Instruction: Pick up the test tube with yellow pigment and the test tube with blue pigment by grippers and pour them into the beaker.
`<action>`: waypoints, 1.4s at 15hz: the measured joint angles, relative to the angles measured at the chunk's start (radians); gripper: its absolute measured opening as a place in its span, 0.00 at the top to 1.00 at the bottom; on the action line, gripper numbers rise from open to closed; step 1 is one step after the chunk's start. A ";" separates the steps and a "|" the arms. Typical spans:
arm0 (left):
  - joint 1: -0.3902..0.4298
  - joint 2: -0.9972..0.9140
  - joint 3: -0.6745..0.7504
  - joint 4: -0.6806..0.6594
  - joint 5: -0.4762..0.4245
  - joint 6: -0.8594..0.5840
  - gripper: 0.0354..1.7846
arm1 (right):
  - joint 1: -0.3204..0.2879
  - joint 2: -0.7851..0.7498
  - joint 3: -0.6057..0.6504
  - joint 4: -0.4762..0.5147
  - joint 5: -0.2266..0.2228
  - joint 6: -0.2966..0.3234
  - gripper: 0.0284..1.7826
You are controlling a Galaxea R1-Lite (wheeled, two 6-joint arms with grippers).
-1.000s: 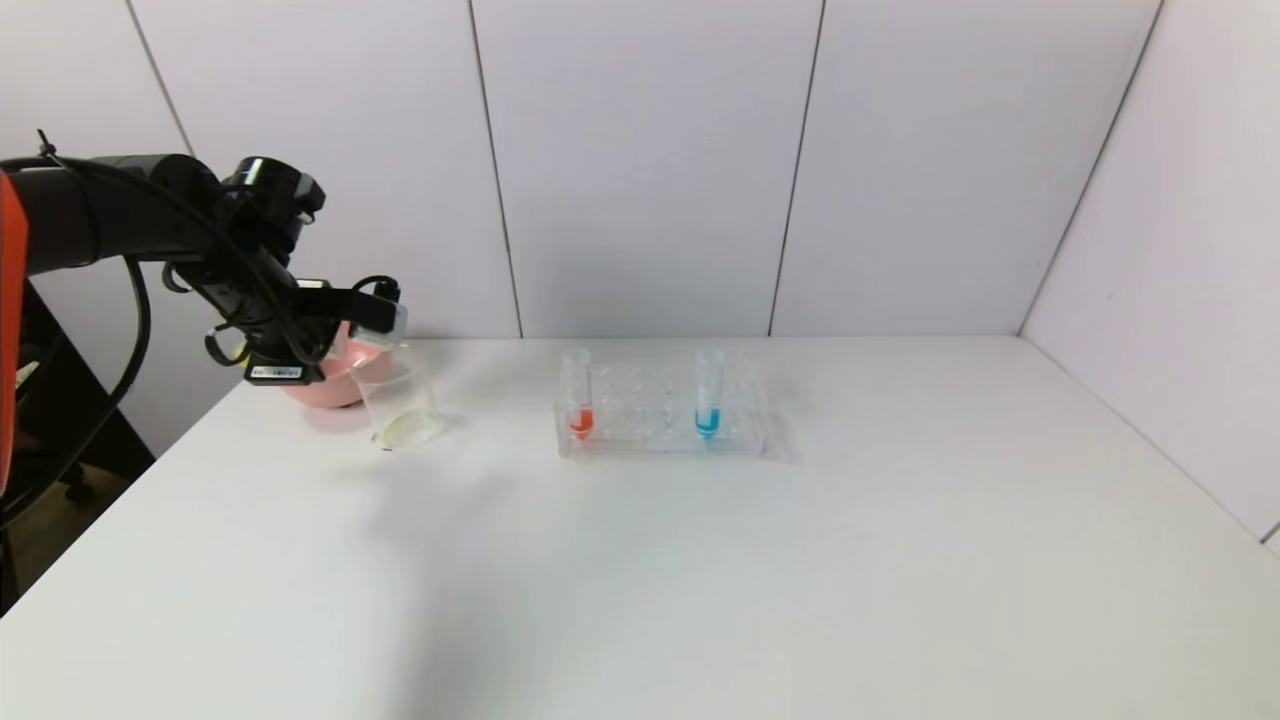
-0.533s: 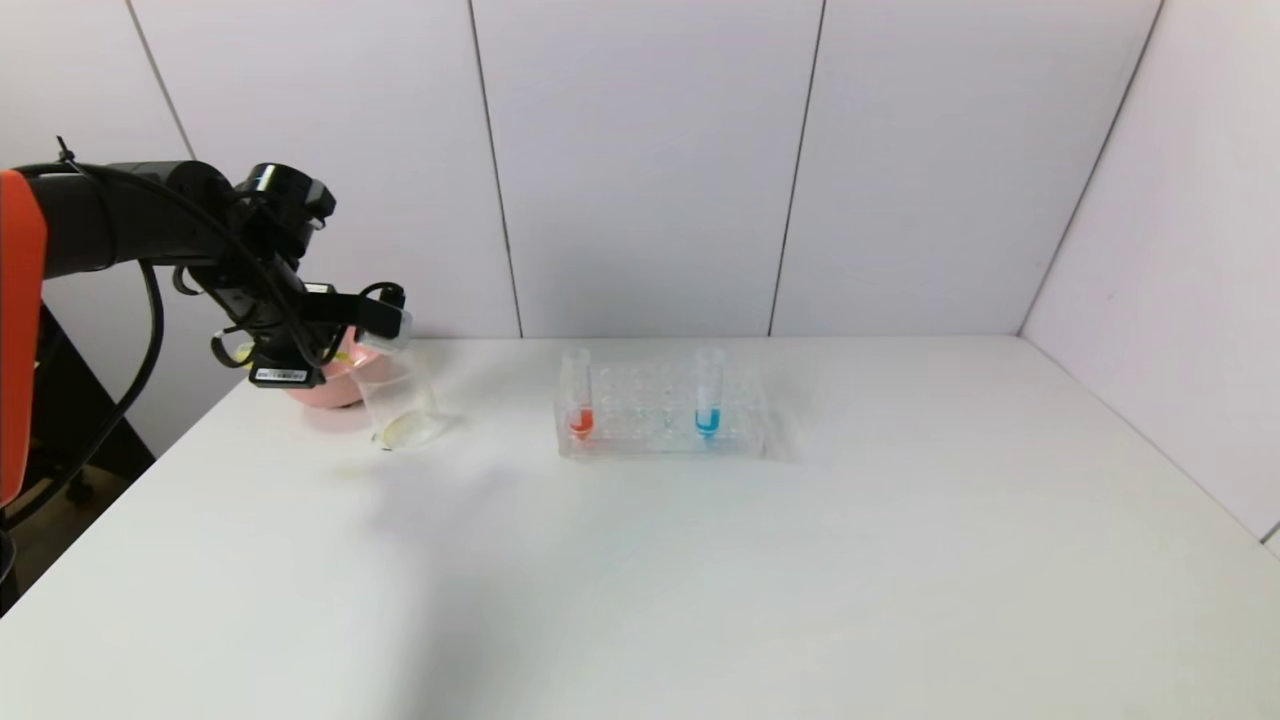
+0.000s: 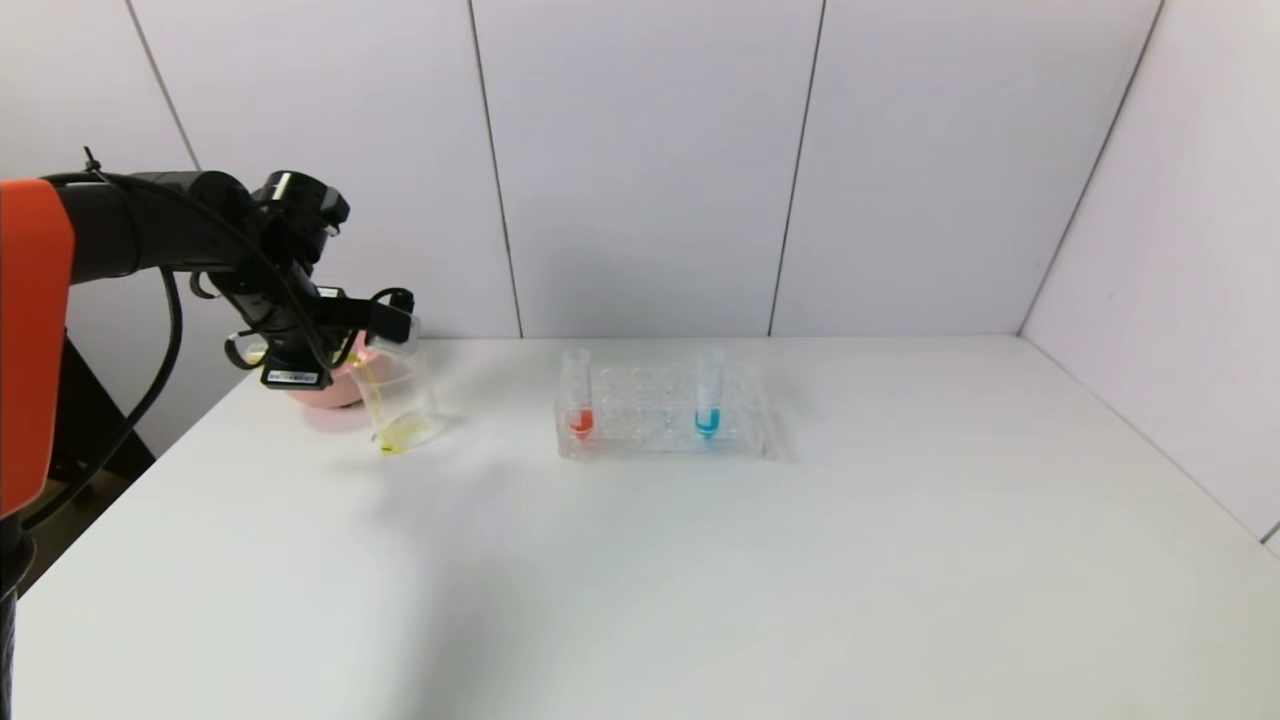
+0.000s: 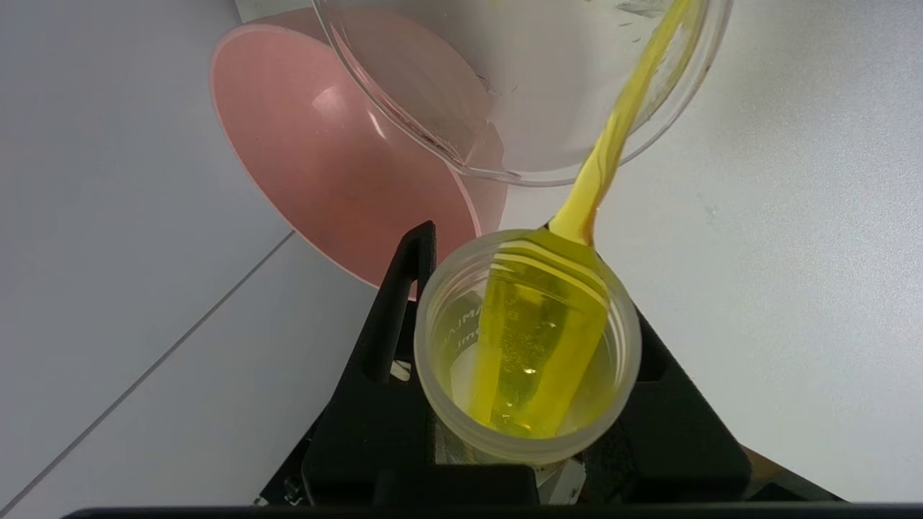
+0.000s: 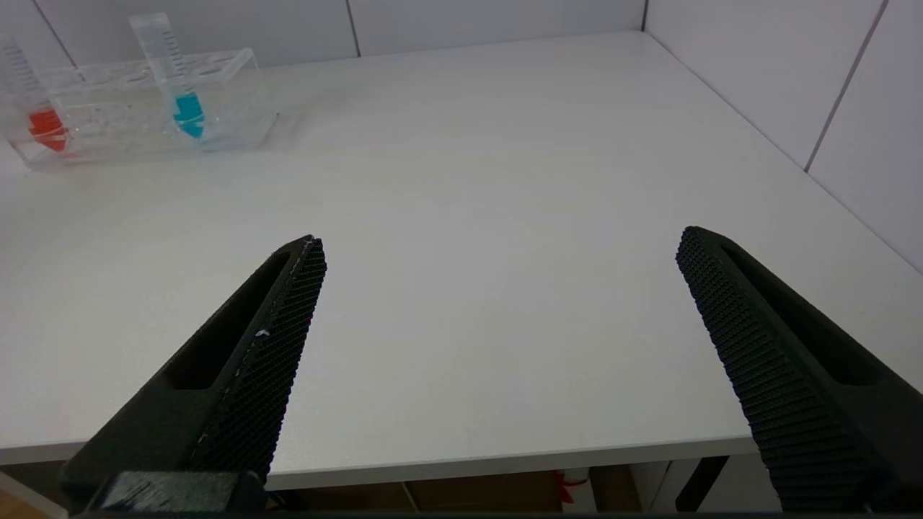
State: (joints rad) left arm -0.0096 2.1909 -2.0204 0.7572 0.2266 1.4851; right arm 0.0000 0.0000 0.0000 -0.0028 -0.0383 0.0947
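My left hand [image 3: 385, 325] is up over the beaker [image 3: 400, 405] at the far left of the worktop [image 3: 700, 560], pinching the test tube with yellow pigment [image 4: 526, 346] between its black fingers [image 4: 393, 317]. The tube is tipped over, mouth toward the beaker's rim, and a yellow stream [image 4: 613, 137] runs from its lip down into the beaker. In the head view a thin yellow line slides down the inside wall and a yellow puddle [image 3: 400, 437] sits at the bottom. Some liquid is left in the tube, lying along its lower side.

Just behind the beaker, touching or nearly so, sits the pink bowl [image 3: 325, 385]; my wrist hides part of it.

Off to the right, well apart from the beaker, the clear tube rack [image 3: 662, 412] stands on the worktop. The test tube with blue pigment [image 3: 708, 392] is upright in it toward the right end, and the red-tipped tube [image 3: 577, 395] is upright at the left end.

My right hand [image 5: 497, 303] hangs at the near edge of the worktop, fingers [image 5: 274, 339] spread wide with nothing between them, the rack far ahead of it.
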 joint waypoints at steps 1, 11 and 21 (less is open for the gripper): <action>-0.001 0.003 0.000 -0.002 0.004 -0.007 0.71 | 0.000 0.000 0.000 0.000 0.000 0.000 0.00; -0.017 0.022 0.000 -0.004 0.058 -0.047 0.71 | 0.000 0.000 0.000 0.000 0.000 0.000 0.00; -0.023 0.020 -0.001 -0.008 0.074 -0.047 0.71 | 0.000 0.000 0.000 0.000 0.000 0.000 0.00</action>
State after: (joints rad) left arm -0.0321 2.2111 -2.0215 0.7489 0.3002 1.4383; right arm 0.0000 0.0000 0.0000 -0.0028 -0.0383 0.0947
